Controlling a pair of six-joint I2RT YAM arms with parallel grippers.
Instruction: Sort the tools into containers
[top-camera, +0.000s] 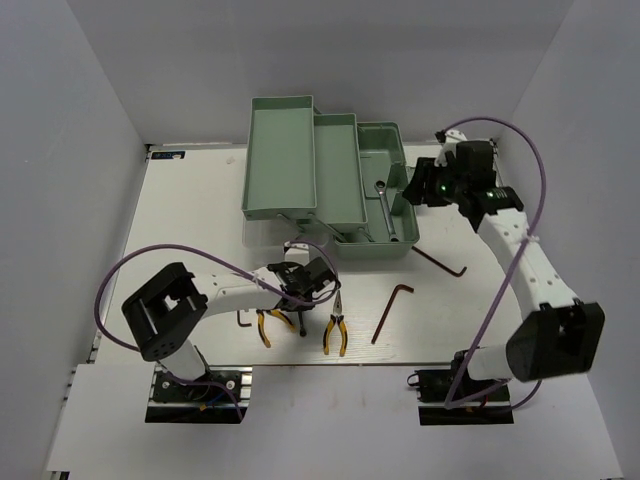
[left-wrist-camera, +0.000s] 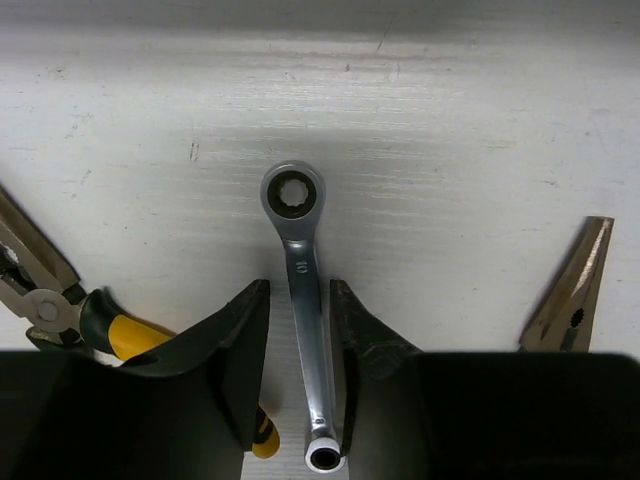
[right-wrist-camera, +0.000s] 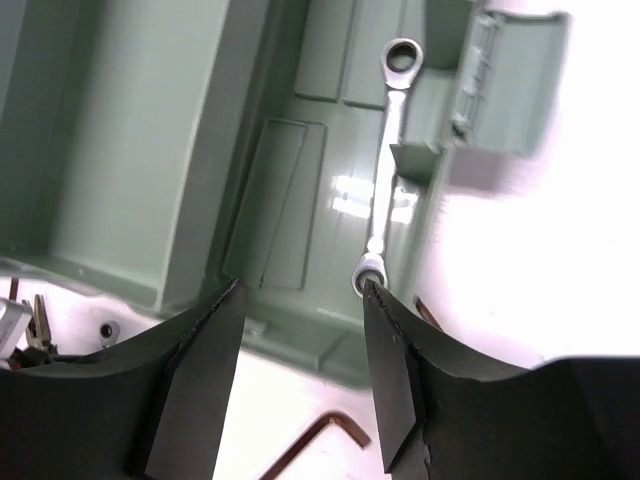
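A silver combination wrench lies on the white table, its ring end pointing away. My left gripper is open and low over it, with one finger on each side of the shaft; in the top view it sits between the two yellow-handled pliers. A second silver wrench lies in the pale green toolbox base. My right gripper is open and empty above that base, at its right end in the top view. Three reddish-brown hex keys lie on the table.
The toolbox's two cantilever trays are swung open to the left of the base. White walls enclose the table on three sides. Plier noses flank the left gripper.
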